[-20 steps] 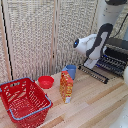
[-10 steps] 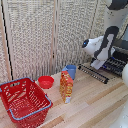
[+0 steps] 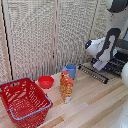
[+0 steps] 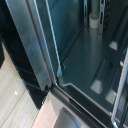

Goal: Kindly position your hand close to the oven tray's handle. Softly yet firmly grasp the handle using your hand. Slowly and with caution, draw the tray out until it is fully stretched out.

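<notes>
In the exterior view the oven (image 3: 121, 64) stands at the right edge, partly hidden by my white arm. The oven tray (image 3: 96, 73), a long dark rack with pale stripes, lies low in front of it. The handle (image 3: 91, 75) is the thin dark bar along the tray's outer edge. My hand (image 3: 100, 64) hangs just above the tray's oven-side end. Its fingers are too small and blurred to tell whether they are open or shut. The wrist view shows the oven's dark glossy frame and inside (image 4: 85, 55) from very close. No fingers show there.
A red basket (image 3: 25, 102) stands at the exterior view's lower left. A red bowl (image 3: 46, 81), a blue cup (image 3: 71, 70) and an orange box (image 3: 66, 86) stand mid-table. A slatted pale wall runs behind. The wooden tabletop (image 4: 17, 102) shows beside the oven.
My arm has moved toward the exterior view's right, closer to the oven and over the tray. The objects on the table have not moved.
</notes>
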Controlling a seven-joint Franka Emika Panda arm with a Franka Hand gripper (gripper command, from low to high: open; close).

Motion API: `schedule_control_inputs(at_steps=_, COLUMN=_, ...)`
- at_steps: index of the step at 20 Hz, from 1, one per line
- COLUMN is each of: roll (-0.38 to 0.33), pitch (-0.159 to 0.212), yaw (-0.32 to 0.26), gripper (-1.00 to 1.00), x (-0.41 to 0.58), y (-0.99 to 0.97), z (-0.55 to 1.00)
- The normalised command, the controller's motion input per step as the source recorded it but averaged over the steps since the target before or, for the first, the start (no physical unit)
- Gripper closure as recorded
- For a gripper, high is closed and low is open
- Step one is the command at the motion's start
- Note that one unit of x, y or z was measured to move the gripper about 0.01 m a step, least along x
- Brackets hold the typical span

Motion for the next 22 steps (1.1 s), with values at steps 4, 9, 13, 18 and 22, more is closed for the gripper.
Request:
schedule_control_inputs(at_steps=4, roll=-0.028, pitch=0.001, yaw=-0.021, gripper=1.0, x=-0.026, y=0.0, z=0.11)
schedule_control_inputs(at_steps=9, roll=-0.082, pitch=0.026, yaw=0.014, gripper=1.0, x=-0.087, y=0.11, z=0.03)
schedule_control_inputs(at_steps=13, roll=-0.043, pitch=0.008, yaw=0.0, gripper=1.0, x=-0.105, y=0.02, z=0.01)
schedule_control_inputs(at_steps=18, roll=0.034, pitch=0.029, yaw=0.0, gripper=1.0, x=-0.171, y=0.05, z=0.03)
schedule_control_inputs(at_steps=22, roll=-0.005, pitch=0.016, yaw=-0.107, gripper=1.0, x=-0.093, y=0.08, z=0.08)
